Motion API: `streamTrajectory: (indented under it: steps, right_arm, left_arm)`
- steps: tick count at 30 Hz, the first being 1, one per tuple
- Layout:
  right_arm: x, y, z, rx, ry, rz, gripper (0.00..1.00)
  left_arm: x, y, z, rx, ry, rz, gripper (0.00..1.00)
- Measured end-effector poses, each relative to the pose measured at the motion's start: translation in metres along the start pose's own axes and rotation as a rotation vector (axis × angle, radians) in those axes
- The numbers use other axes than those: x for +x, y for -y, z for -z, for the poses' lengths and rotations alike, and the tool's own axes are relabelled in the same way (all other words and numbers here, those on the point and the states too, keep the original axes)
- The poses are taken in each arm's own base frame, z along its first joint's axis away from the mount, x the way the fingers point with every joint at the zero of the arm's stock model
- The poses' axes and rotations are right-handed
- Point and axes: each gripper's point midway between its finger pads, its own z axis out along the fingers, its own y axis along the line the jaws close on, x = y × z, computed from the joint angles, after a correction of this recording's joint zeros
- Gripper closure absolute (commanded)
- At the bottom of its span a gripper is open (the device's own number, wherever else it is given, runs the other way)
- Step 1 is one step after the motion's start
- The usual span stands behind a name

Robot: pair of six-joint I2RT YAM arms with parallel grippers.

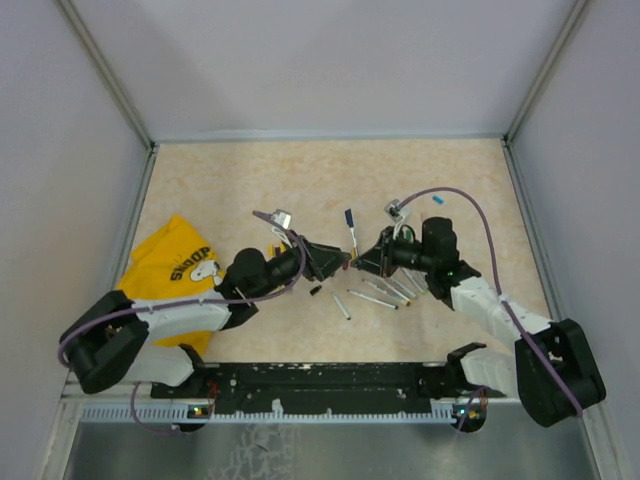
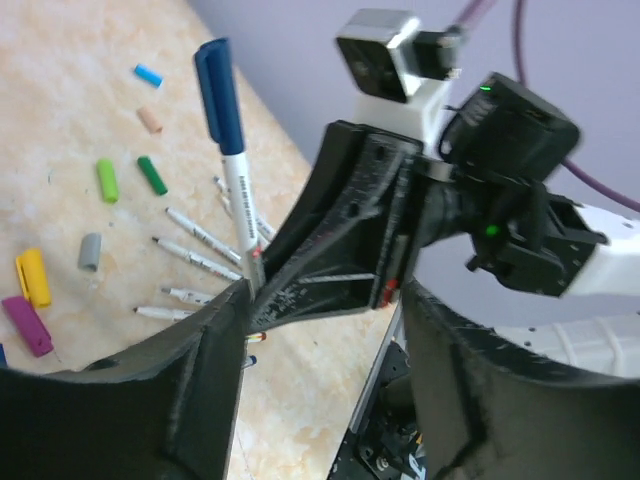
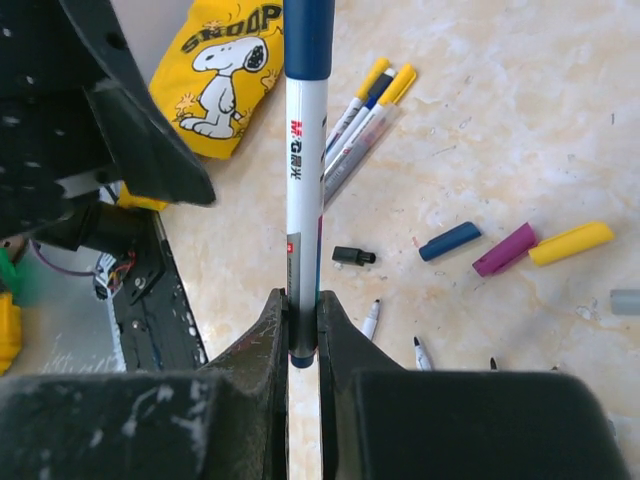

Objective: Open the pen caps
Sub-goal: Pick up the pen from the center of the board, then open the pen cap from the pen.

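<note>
The blue cap (image 3: pixel 308 40) is carried at the far end of a white pen (image 3: pixel 303 200), whose tail is clamped in the right gripper (image 3: pixel 303 315). The axis is pointed away from that gripper. The left gripper (image 2: pixel 325 340), spread wide and empty, is placed just beside the pen.

Smooth plastic pen (image 3: pixel 304 180), matt cloth (image 3: pixel 215 90)

place: likely lab cell | evidence: bare panel walls (image 1: pixel 330 60), framed table (image 1: pixel 230 180)
</note>
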Motion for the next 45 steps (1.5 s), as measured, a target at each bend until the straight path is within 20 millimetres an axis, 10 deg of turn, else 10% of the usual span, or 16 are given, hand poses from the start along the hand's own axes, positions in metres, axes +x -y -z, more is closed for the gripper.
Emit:
streamTrajectory:
  steps: [5,15,35,45]
  right_arm:
    - [-0.008,-0.002,0.005,-0.028,-0.016,0.022,1.0]
    - [0.007,-0.04,0.021,-0.292,-0.128,0.168,1.0]
    - [0.016,-0.069,0.036,-0.49,-0.17,0.208,1.0]
    - [0.018,-0.069,0.037,-0.498,-0.176,0.201,1.0]
  left_arm:
    - [-0.023,0.024,0.029,0.077,0.082,-0.118,0.02]
    - [-0.052,0.038,0.058,0.165,0.146,-0.264,0.02]
    - [-0.037,0.048,0.019,0.272,-0.011,-0.197,0.33]
    - [-0.038,0.064,0.016,0.352,-0.025,-0.183,0.69]
